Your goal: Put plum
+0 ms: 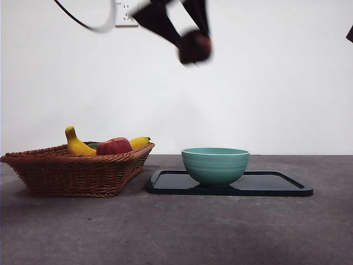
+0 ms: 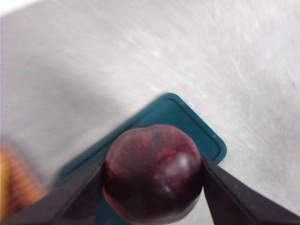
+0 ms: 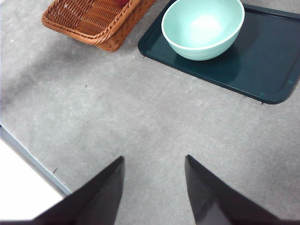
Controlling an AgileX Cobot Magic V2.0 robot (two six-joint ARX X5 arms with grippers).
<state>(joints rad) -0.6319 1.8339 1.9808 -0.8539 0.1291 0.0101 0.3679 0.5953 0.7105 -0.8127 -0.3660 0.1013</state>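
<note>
plum (image 1: 195,46), dark maroon and glossy, is hanging high in the upper middle of the front frame, and we are seeing it blurred there, pinched between two black jaws that are coming down from the top edge. going left to right across that frame, we are looking first at the wicker basket (image 1: 77,171) sitting at the left on the grey table (image 1: 176,232), with a yellow banana (image 1: 80,146) and a red apple (image 1: 114,146) lying in it. just right of the basket a dark tray (image 1: 276,185) is resting flat, its near corner close to the basket's side but, as far as we can tell, not touching it. a pale green bowl (image 1: 215,164) is standing upright on the left part of the tray, well below the plum and a little to its right. at the far upper right edge a black tip is showing, too little of it for us to say which arm it belongs to.

in the left wrist frame we are seeing the left gripper (image 2: 153,180) clamping the plum from both sides, one jaw pressing each flank, with a corner of the tray lying far beneath it.

in the right wrist frame the right gripper (image 3: 153,161) is hovering over bare table with its jaws standing apart and gripping nothing, while the basket, bowl and tray are lying along the upper part of that frame.
</note>
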